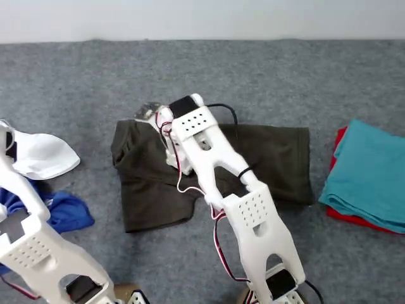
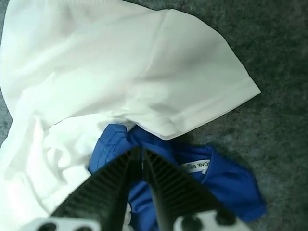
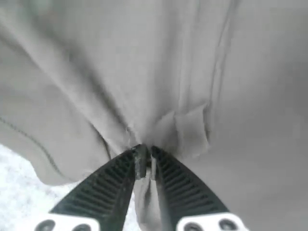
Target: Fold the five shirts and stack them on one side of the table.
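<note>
**A:** What does the right side have?

**B:** My right gripper is clamped on a raised ridge of the dark olive shirt, with the jaws almost meeting through the cloth. That shirt lies spread across the middle of the table, and I'm holding it toward its left end.

**A:** How will it handle?

**B:** Light and limp, I'd judge. It should sag from the pinch and drag on the grey surface rather than glide. A pinch in thin cloth could slip, so I'd rather grip at a hem or shoulder seam, where the fabric doubles.

**A:** And the left?

**B:** My left gripper has its jaws drawn together just over the blue shirt, and I see nothing caught between them. The white shirt lies crumpled, overlapping the blue one, on the table's left side.

**A:** The stack?

**B:** The teal shirt sits folded on the red shirt at the right side.
</note>
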